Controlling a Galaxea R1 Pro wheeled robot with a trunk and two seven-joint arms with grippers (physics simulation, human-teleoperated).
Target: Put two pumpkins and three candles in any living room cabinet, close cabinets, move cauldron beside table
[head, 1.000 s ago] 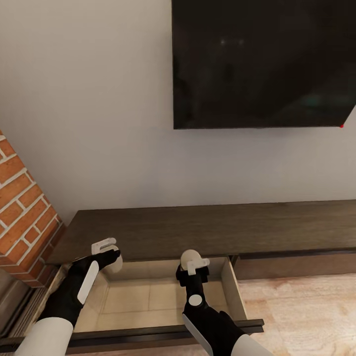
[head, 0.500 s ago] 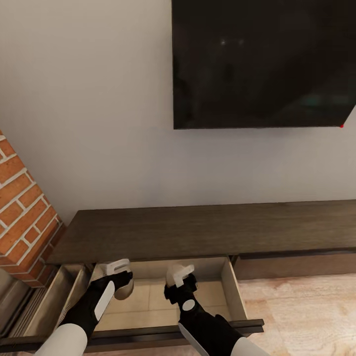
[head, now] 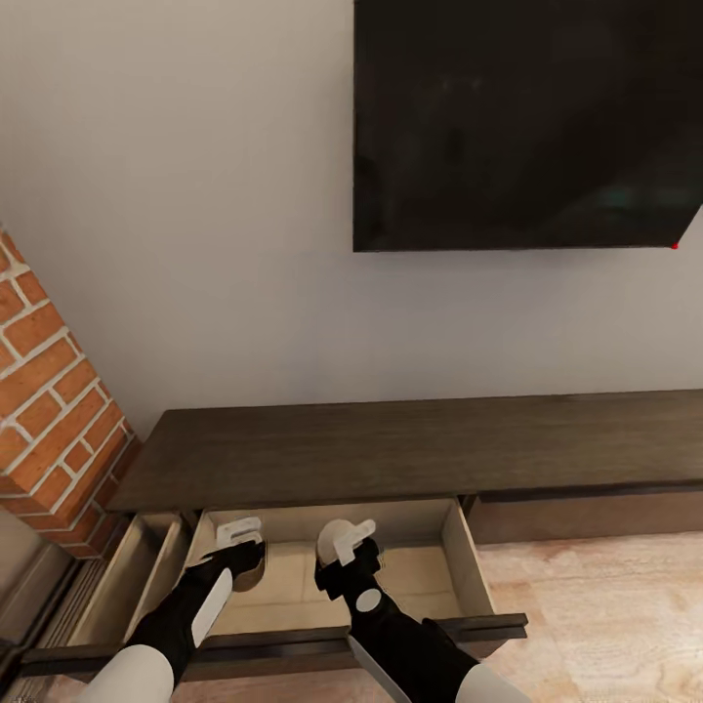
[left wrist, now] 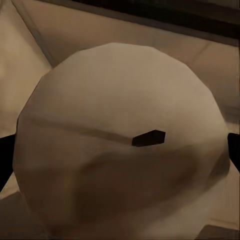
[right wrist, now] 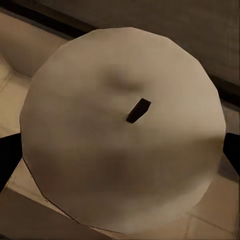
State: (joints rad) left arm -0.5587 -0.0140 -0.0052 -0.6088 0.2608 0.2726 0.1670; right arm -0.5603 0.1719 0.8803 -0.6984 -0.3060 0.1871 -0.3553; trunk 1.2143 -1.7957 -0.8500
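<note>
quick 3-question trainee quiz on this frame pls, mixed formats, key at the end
1. True or false: the cabinet has an open drawer below both grippers.
2. What does the left gripper hold? A) a pumpkin B) a candle C) nothing
3. Fill in: the right gripper holds a second candle with a pale round top and a dark ____ at its centre.

Key: 1 true; 2 B; 3 wick.
</note>
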